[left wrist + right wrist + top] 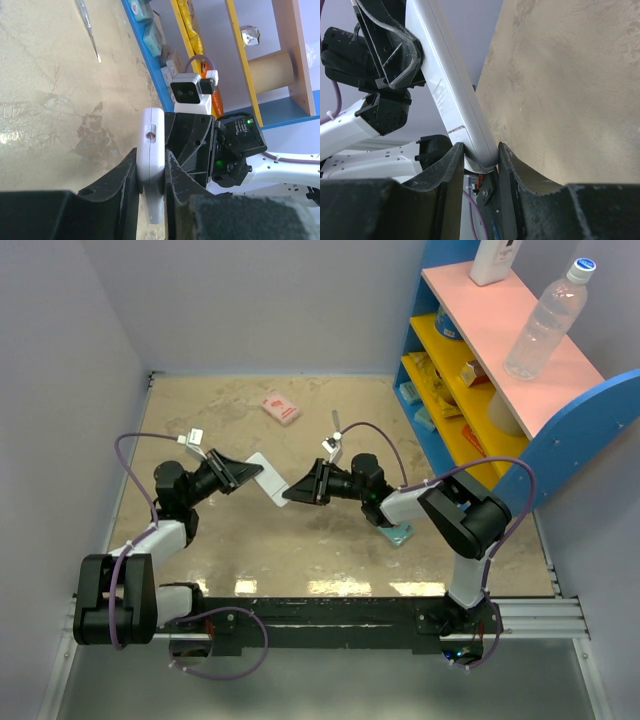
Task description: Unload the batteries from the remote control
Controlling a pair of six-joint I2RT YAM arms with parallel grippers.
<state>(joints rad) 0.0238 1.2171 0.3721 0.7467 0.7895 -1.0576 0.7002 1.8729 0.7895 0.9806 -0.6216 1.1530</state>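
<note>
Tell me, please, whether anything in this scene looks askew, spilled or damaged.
Nothing looks spilled or damaged. The remote control is clamped at each end by the left gripper and the right gripper. A pink packet and a teal box lie loose on the table.

The remote control [268, 478], clamped between the left gripper [252, 476] and right gripper [291, 490] over the mid tabletop [300, 552], barred the way across. Bare room lay at 6 and 9 o'clock. A pink packet [281, 407] sat at 12, a teal box [398, 534] at 4; the shelf unit [490, 330] walled off 3 o'clock.
</note>
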